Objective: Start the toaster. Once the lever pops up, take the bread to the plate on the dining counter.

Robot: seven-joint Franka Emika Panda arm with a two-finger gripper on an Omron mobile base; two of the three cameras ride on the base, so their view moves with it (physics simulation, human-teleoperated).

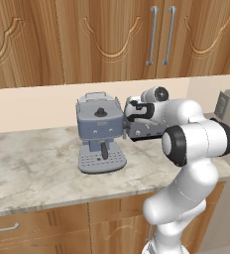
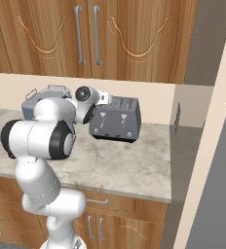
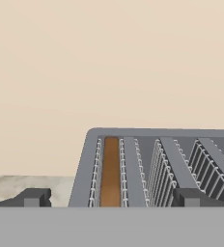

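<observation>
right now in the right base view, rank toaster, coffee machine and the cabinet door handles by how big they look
1. toaster, largest and fully visible
2. coffee machine, mostly hidden behind the arm, so unsure
3. cabinet door handles, thinnest

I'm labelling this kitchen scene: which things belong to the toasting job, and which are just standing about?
Belongs to the job:
toaster
bread, sitting in the toaster's leftmost slot in the hand view
tool, open above the slots

Just standing about:
espresso machine
wall cabinets

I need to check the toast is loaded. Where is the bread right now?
In the hand view the bread stands in the leftmost slot of the toaster, which sits on the worktop just right of the espresso machine.
</observation>
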